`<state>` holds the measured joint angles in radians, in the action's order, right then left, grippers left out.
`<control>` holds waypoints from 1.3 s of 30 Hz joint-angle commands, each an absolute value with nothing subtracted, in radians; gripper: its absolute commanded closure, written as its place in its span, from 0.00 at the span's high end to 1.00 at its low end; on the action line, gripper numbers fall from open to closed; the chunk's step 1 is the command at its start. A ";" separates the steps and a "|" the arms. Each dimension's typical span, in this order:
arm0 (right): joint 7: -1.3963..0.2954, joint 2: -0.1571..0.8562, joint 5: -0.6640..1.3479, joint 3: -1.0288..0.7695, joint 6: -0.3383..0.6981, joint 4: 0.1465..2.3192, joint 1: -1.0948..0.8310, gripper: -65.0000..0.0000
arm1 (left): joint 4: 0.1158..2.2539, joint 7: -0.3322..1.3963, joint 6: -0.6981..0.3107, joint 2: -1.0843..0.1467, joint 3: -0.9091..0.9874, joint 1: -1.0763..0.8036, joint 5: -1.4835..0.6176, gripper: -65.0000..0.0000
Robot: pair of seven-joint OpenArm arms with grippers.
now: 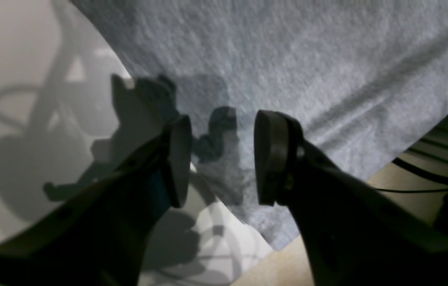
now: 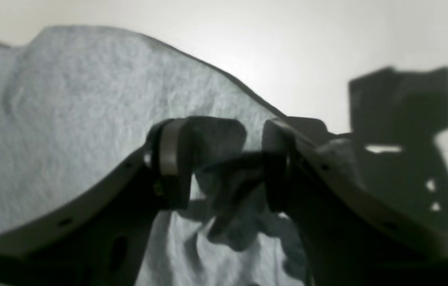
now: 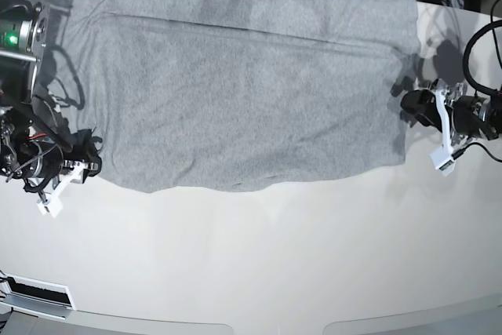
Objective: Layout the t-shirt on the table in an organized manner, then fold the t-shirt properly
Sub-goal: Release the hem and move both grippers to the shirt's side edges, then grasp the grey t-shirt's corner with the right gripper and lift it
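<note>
On glossy white table (image 3: 251, 272), heathered grey t-shirt (image 3: 243, 92), both hands (image 1: 222, 159) (image 2: 225, 167) released.

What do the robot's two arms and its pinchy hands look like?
Each gripper, the left gripper and the right gripper, has two dark curved fingers tipped with flat round black pads. In the base view both wrists carry white plastic brackets, with black cables looping off the arms. A small green light glows on the right arm's side.

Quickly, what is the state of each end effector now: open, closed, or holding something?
Left end effector: open, holding nothing, over the t-shirt edge.
Right end effector: open, holding nothing, over the t-shirt's edge.
</note>
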<state>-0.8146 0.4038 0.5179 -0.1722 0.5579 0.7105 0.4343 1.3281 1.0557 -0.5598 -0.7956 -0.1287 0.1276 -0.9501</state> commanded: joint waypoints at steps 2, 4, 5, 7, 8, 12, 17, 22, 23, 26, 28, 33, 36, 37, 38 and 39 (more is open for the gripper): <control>-0.796 0.393 0.533 -0.176 0.584 0.717 0.460 0.47 | 1.339 1.048 -0.559 -0.814 -0.117 0.144 -0.963 0.42; -0.796 0.364 0.517 -0.175 0.619 0.717 0.457 0.47 | 1.339 1.047 -0.544 -0.809 -0.117 0.145 -0.963 0.42; -0.796 0.353 0.507 -0.172 0.620 0.717 0.457 0.47 | 1.339 1.047 -0.545 -0.806 -0.117 0.144 -0.963 0.42; -0.787 0.336 0.473 -0.156 0.619 0.717 0.457 0.47 | 1.339 1.048 -0.545 -0.797 -0.117 0.144 -0.962 0.42; -0.771 0.332 0.452 -0.144 0.611 0.717 0.457 0.47 | 1.339 1.050 -0.545 -0.795 -0.117 0.142 -0.962 0.42; -0.690 0.332 0.337 -0.070 0.535 0.717 0.457 0.46 | 1.339 1.055 -0.545 -0.795 -0.117 0.142 -0.962 0.42; -0.652 0.332 0.342 0.054 0.520 0.717 0.445 0.46 | 1.339 1.054 -0.545 -0.795 -0.117 0.142 -0.963 0.42; -0.624 0.332 0.309 0.157 0.463 0.717 0.437 0.32 | 1.339 1.054 -0.545 -0.795 -0.117 0.142 -0.963 0.42; -0.624 0.332 0.307 0.167 0.464 0.717 0.435 0.20 | 1.339 1.054 -0.545 -0.795 -0.117 0.142 -0.963 0.42; -0.624 0.332 0.286 0.172 0.504 0.717 0.439 0.00 | 1.339 1.054 -0.545 -0.795 -0.117 0.142 -0.963 0.42; -0.630 0.334 0.268 0.171 0.506 0.719 0.452 0.00 | 1.339 1.054 -0.545 -0.795 -0.117 0.142 -0.963 0.42; -0.730 0.361 0.258 0.168 0.389 0.793 0.511 0.00 | 1.339 1.054 -0.545 -0.795 -0.117 0.142 -0.962 0.42; -0.770 0.392 0.302 0.168 0.389 0.913 0.510 0.00 | 1.339 1.054 -0.545 -0.795 -0.117 0.142 -0.962 0.42; -0.780 0.402 0.318 0.168 0.397 0.957 0.507 0.00 | 1.339 1.053 -0.545 -0.795 -0.117 0.142 -0.963 0.42; -0.788 0.413 0.329 0.168 0.403 1.002 0.506 0.00 | 1.339 1.050 -0.545 -0.795 -0.117 0.142 -0.962 0.42; -0.794 0.425 0.339 0.168 0.404 1.045 0.504 0.00 | 1.339 1.046 -0.545 -0.795 -0.117 0.142 -0.963 0.42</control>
<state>-0.8169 0.4133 0.3317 0.1749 0.4053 1.0286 0.4709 1.3281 1.0580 -0.5388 -0.7727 -0.1287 0.1246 -0.9497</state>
